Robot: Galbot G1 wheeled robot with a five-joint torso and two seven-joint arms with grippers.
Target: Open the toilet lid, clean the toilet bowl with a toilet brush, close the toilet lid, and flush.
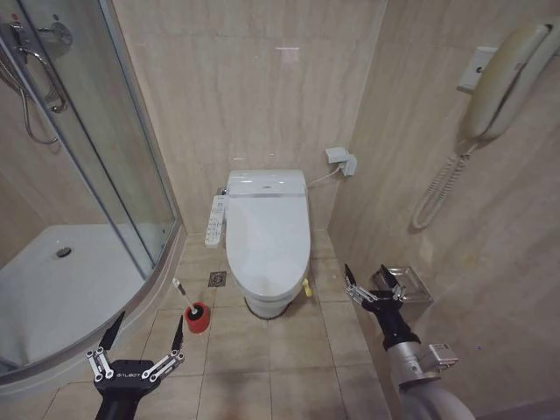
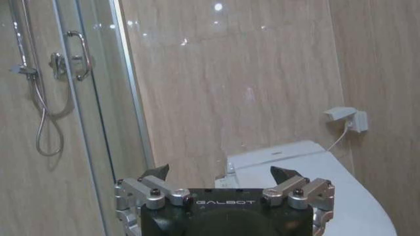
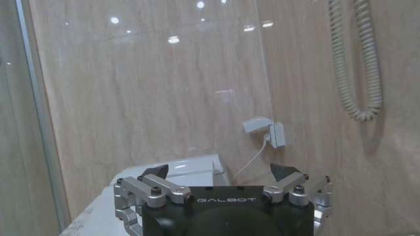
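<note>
Nearest: left gripper (image 1: 147, 331), raised well above the floor tiles beside the shower tray (image 1: 52, 280), fingers spread wide, holding nothing. In its wrist view the left gripper (image 2: 220, 173) shows the same spread, with the toilet ahead of it.

Right gripper (image 1: 374, 276), raised near the right wall in front of a metal holder (image 1: 411, 287), fingers spread, holding nothing; likewise in its wrist view (image 3: 221, 171).

Brush (image 1: 184, 298), upright in its red cup (image 1: 198, 318) on the floor, just left of the bowl (image 1: 262, 306) and just ahead of the left gripper.

Lid (image 1: 267, 236), down flat over the bowl, a small yellow object low by the right side of the toilet's base. Button panel (image 1: 215, 220) at the bowl's left side.

Farthest: wall socket (image 1: 343, 161) behind the toilet; nearer, wall phone (image 1: 507, 79) on the right wall.
</note>
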